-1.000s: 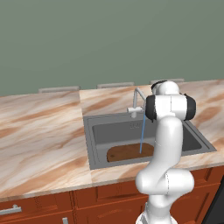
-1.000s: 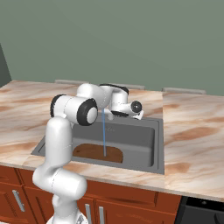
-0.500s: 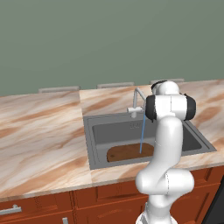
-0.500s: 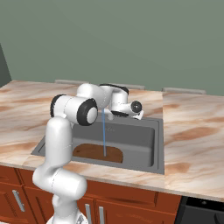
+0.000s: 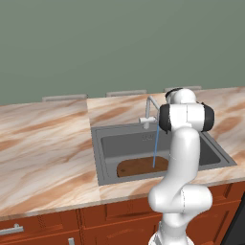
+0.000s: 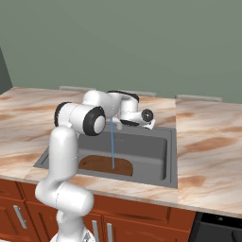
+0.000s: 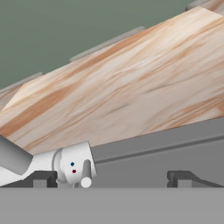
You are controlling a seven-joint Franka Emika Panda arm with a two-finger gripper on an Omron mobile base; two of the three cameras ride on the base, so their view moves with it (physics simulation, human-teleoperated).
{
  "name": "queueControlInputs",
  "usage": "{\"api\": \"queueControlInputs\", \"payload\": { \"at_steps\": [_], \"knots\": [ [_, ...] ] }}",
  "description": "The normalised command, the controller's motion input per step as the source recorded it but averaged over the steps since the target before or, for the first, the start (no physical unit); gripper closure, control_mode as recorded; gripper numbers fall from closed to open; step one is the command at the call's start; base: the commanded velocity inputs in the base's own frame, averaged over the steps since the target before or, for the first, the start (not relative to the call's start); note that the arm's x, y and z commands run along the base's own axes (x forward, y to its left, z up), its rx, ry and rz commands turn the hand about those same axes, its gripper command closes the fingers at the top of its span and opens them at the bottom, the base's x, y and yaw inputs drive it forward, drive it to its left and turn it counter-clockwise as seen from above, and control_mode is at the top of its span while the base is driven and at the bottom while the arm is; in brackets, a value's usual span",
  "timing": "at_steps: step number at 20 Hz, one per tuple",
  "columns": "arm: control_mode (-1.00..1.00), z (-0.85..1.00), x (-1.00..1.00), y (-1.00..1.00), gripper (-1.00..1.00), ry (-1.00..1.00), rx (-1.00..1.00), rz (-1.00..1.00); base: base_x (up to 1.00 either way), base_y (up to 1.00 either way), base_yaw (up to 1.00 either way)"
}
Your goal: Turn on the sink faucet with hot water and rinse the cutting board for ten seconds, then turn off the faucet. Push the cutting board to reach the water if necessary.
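The cutting board [image 5: 142,166] lies flat on the floor of the sink [image 5: 104,158], toward the basin's front edge, a dark-brown oval seen in the right base view [image 6: 105,165] just ahead of the near rim. The water [image 5: 155,146] falls as a thin straight blue stream from the tip of the spout and lands on the board near its right end (in the right base view the stream [image 6: 112,144] meets the board a little right of its middle). The sink faucet [image 5: 148,113] stands on the back rim of the basin, its thin spout angled forward over the bowl; in the hand view its light-grey body [image 7: 72,166] with a short lever sits low and left, against the rim of the sink [image 7: 175,142]. The gripper [image 7: 109,180] hovers close to the right of the faucet with its fingers [image 7: 41,179] spread wide apart and nothing between them, one tip just beside the faucet body. The white arm [image 6: 78,118] bends from the base up over the sink's front and reaches across to the tap. Marbled tan counter [image 5: 43,143] surrounds the basin, with reddish wooden cabinets [image 5: 105,217] below and a plain green wall [image 5: 119,43] behind.
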Motion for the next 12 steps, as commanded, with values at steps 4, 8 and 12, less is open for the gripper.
{"api": "queueControlInputs", "payload": {
  "at_steps": [4,8,12],
  "knots": [
    [-1.0,0.0,0.0,0.0,-1.0,0.0,0.0,0.0,0.0,0.0,0.0],
    [-1.0,0.0,0.0,0.0,-1.0,0.0,0.0,0.0,0.0,0.0,0.0],
    [-1.0,-0.01,0.0,0.0,-1.0,-0.07,0.0,0.0,0.0,0.0,0.0]
  ]
}}
